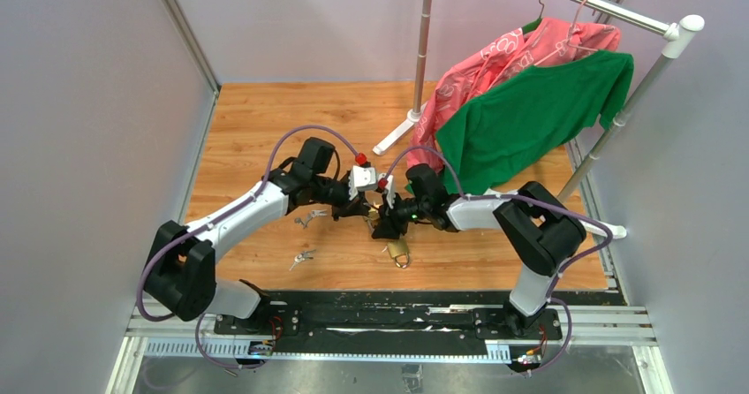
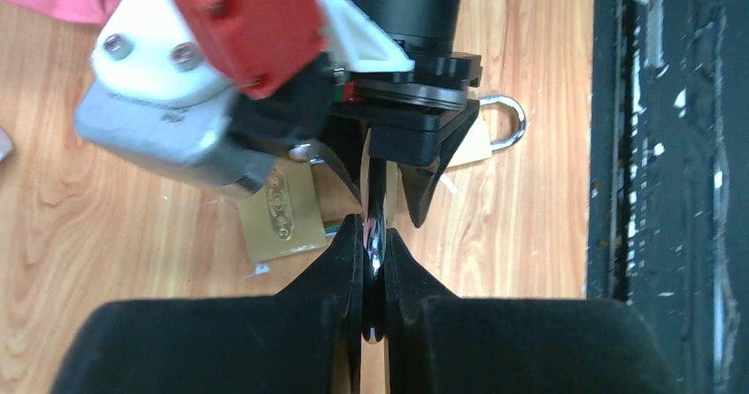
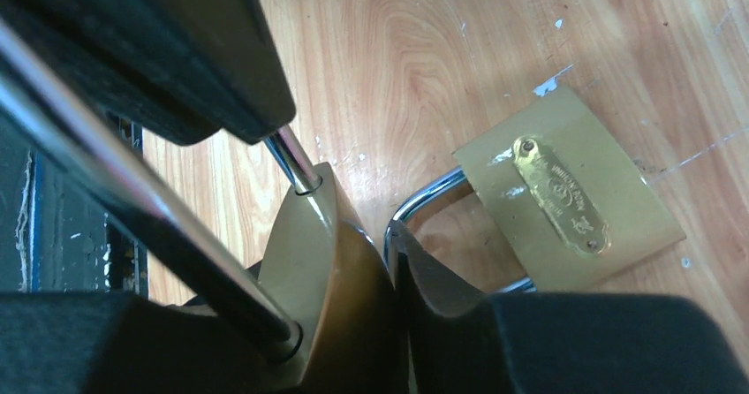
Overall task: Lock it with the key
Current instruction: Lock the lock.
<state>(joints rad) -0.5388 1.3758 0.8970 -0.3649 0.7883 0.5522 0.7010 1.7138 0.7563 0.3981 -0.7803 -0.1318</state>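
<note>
Clothes rack [image 1: 425, 49] is standing at the far right of the wooden desk [image 1: 256, 120], with a green shirt [image 1: 530, 116] and a pink top [image 1: 495, 63] hanging off its bar. Grey walls [image 1: 88, 102] on the left and right, and a scuffed black rail [image 1: 389, 310] runs along the near edge.

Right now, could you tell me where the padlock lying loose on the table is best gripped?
Probably grip the loose padlock across its brass body's two narrow side edges, coming straight down from above: it lies flat, label up, and its shackle is thin and rounded.
</note>
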